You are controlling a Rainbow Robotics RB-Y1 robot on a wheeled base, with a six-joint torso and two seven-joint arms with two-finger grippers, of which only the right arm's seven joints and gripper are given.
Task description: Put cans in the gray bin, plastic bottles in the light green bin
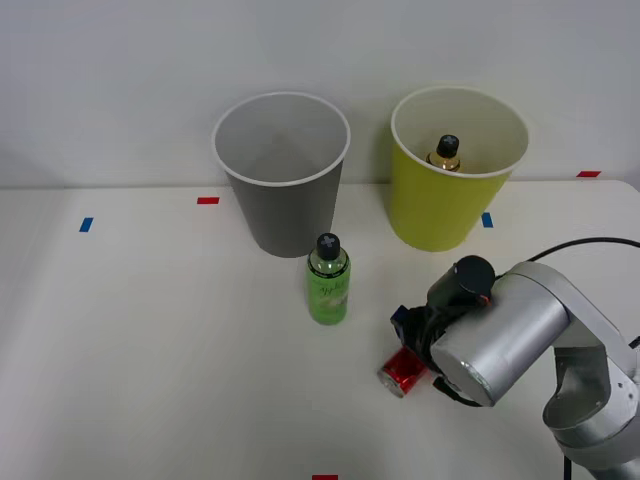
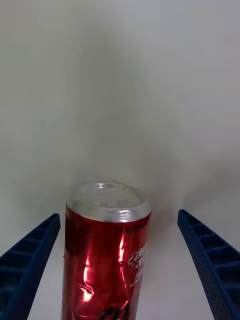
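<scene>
Right gripper (image 2: 120, 265) jaws wide open straddling the red can (image 2: 107, 250) lying on the bench (image 1: 150, 350), nothing gripped; lined up for the grasp.

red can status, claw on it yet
Right claw open, straddling red can, not closed. Can lying on table. Gray bin beyond green bottle.

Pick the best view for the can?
Right wrist view: the can sits large between the open fingers, its silver end and red side plain. The front view shows part of it, lying beside the gripper.
</scene>
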